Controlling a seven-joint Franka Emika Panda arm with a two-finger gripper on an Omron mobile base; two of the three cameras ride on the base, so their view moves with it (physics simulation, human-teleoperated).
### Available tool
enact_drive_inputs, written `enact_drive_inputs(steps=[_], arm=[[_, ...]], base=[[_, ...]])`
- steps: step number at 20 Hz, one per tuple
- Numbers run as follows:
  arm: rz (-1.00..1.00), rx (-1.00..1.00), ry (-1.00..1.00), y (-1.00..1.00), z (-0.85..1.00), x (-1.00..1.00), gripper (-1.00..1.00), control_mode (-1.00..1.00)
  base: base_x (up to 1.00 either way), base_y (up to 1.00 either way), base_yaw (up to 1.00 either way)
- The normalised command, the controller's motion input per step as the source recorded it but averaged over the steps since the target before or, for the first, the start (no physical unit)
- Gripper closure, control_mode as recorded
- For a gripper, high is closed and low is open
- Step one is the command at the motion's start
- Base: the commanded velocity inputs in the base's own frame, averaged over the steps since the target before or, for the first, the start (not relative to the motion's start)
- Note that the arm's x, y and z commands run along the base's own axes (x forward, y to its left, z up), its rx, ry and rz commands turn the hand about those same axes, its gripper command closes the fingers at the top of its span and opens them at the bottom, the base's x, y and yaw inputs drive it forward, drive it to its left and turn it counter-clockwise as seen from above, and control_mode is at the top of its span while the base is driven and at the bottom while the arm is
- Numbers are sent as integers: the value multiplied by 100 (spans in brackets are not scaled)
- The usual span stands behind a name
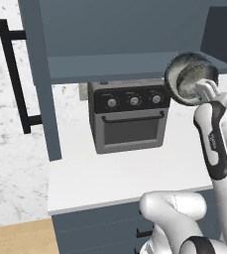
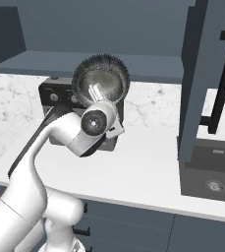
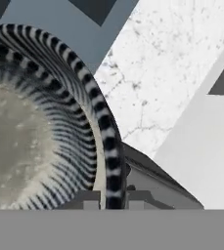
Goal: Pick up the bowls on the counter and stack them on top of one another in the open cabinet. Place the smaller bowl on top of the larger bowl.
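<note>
You see one dark bowl, speckled grey inside, tipped on its side in the air, rim pinched by the gripper, just below the cabinet shelf, above the white counter.

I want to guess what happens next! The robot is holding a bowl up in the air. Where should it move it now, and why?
Probably a small move forward, toward the cabinet shelf. The gripper pinches the rim of the bowl, which hangs tipped on its side above the counter, near the toaster oven. The bowl looks about level with the shelf, so carrying it in seems next.

No legible text, labels, numbers on anything visible.
</note>
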Motion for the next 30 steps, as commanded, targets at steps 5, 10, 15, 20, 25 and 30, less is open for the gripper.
enact_drive_inputs(steps=[5, 10, 15, 20, 25, 30], arm=[[2, 0, -2, 65, 100, 65, 100, -100], [1, -4, 17, 58, 100, 95, 100, -100], [0, -17, 22, 35, 21, 33, 100, -100], [0, 0, 0, 0, -1, 36, 100, -100], [-1, 0, 0, 0, -12, 87, 100, -100], [-6, 0, 0, 0, -10, 100, 100, -100]], base=[[0, 0, 0], [0, 0, 0], [0, 0, 0], [0, 0, 0], [0, 0, 0], [0, 0, 0]])
